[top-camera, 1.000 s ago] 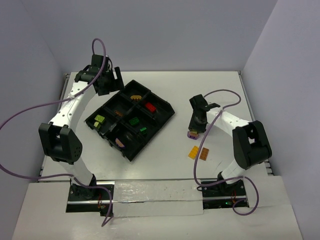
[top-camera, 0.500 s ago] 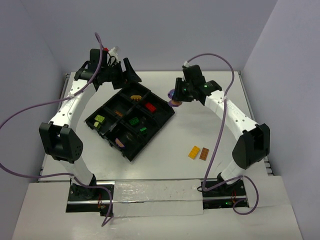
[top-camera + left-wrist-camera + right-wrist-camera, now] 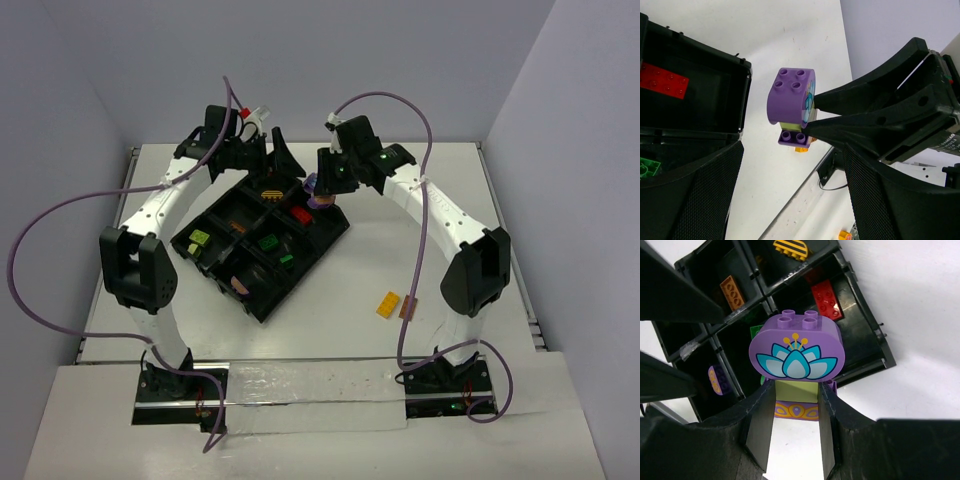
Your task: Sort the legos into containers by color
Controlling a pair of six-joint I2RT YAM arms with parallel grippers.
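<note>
My right gripper (image 3: pixel 324 188) is shut on a stack of legos: a rounded purple piece with a lotus print (image 3: pixel 796 352), a lime brick (image 3: pixel 797 390) between the jaws, and a purple patterned brick (image 3: pixel 796 410) below. The stack hangs over the far right edge of the black tray (image 3: pixel 306 274). My left gripper (image 3: pixel 283 163) stands open just left of the stack, and the stack (image 3: pixel 790 95) shows ahead of its pads (image 3: pixel 690 200). In the compartments lie a red brick (image 3: pixel 827 300), an orange-brown brick (image 3: pixel 731 292), a striped yellow one (image 3: pixel 790 247), green ones (image 3: pixel 268 241) and a purple piece (image 3: pixel 717 380).
A yellow brick (image 3: pixel 387 305) and a brown brick (image 3: pixel 407 307) lie side by side on the white table, right of the tray and near the right arm's base. Purple cables loop over both arms. Walls close the table at the back and sides.
The right arm has carried the purple stack from the table's right side up and left to the tray's far edge. The left gripper has swung right towards it.
</note>
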